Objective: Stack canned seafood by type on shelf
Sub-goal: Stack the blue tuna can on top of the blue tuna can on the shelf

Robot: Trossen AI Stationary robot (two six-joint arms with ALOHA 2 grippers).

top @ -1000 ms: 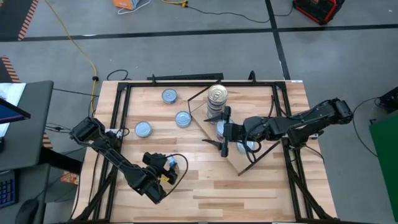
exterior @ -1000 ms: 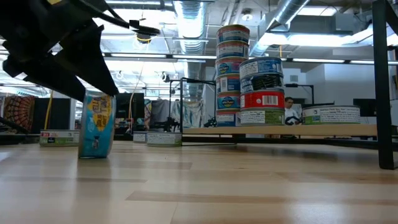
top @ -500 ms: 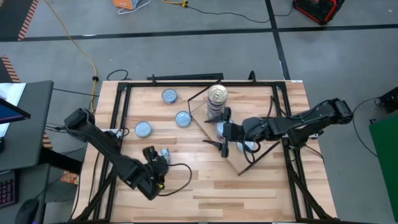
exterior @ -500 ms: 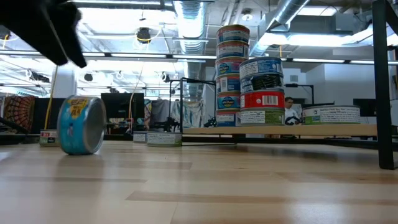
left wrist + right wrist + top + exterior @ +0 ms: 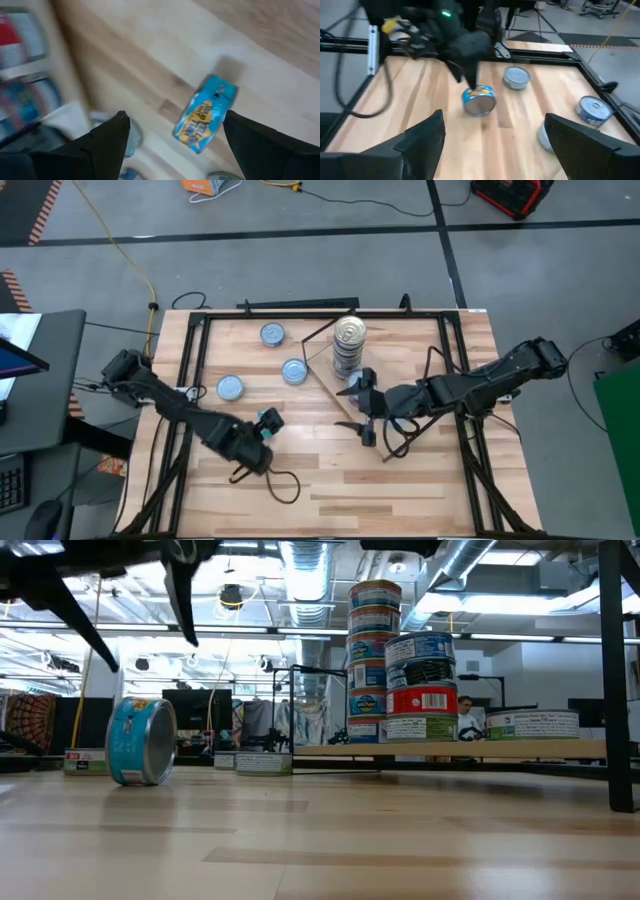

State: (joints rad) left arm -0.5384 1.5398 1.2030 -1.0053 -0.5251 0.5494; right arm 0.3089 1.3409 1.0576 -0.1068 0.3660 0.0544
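Note:
A blue-labelled tin (image 5: 268,420) stands on its rim on the tabletop; the low view shows its silver lid (image 5: 150,743). My left gripper (image 5: 256,438) hangs open just above the tin (image 5: 205,114), touching nothing. My right gripper (image 5: 350,408) stays open and empty by the shelf's near-left edge, facing that tin (image 5: 479,99). The shelf (image 5: 330,378) is a light-wood board carrying a tall stack of tins (image 5: 375,660), a shorter stack (image 5: 420,685) and one single tin (image 5: 530,723).
Three loose tins lie flat at the table's far left (image 5: 272,334), (image 5: 294,370), (image 5: 230,388). A dark metal frame (image 5: 190,370) runs along the table's edges. A cable loop (image 5: 285,485) trails beside my left arm. Bare wood stretches along the near edge.
My left gripper has risen away from the blue tin and rolled about its own axis, staying open. The tin, left standing on its rim, has turned so that its lid shows in the low view. My right gripper has tipped down a little.

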